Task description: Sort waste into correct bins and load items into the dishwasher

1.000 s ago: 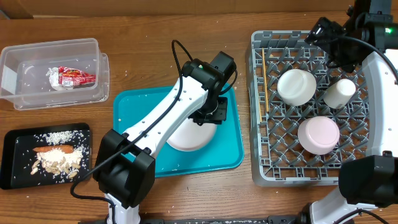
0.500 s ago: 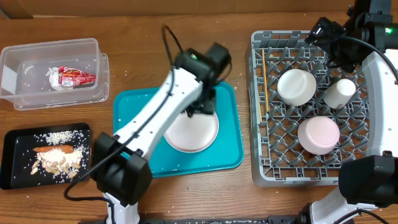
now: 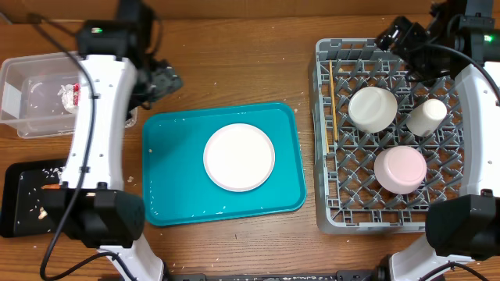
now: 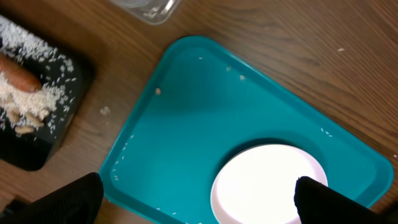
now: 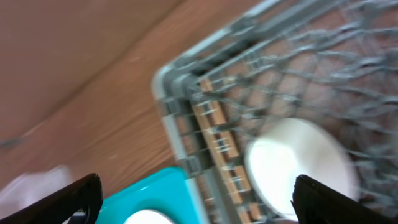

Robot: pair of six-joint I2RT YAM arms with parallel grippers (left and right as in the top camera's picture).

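The left arm (image 3: pixel 98 117) had swung off the teal tray (image 3: pixel 172 172) toward the back-left of the table. Its gripper (image 4: pixel 198 200) now hung just beside the clear tub (image 3: pixel 39 125), fingers spread wide with nothing between them. The grey dish rack (image 3: pixel 322 140) on the right already held most of the load: two upturned bowls, one white (image 3: pixel 372 108) and one faintly pink (image 3: pixel 400 170), a small cup (image 3: pixel 426 117), and the chopsticks (image 3: pixel 332 101) lying along its left side. The right gripper (image 5: pixel 198 199) hovered over the rack's back-left corner, its fingers apart and empty too, though its own camera's view was blurred. On the teal tray the flat white plate (image 3: pixel 239 157) sat alone near the middle. In the tub I could make out the red-and-white wrapper (image 3: pixel 76 92) and a bit of white tissue (image 3: pixel 65 95), half hidden by the arm. The black tray (image 3: pixel 19 195) held the carrot (image 4: pixel 22 73) and the rice scraps (image 4: pixel 31 102). The waste looked sorted, bar a few stray grains, and to my eye only the plate remained for the rack.
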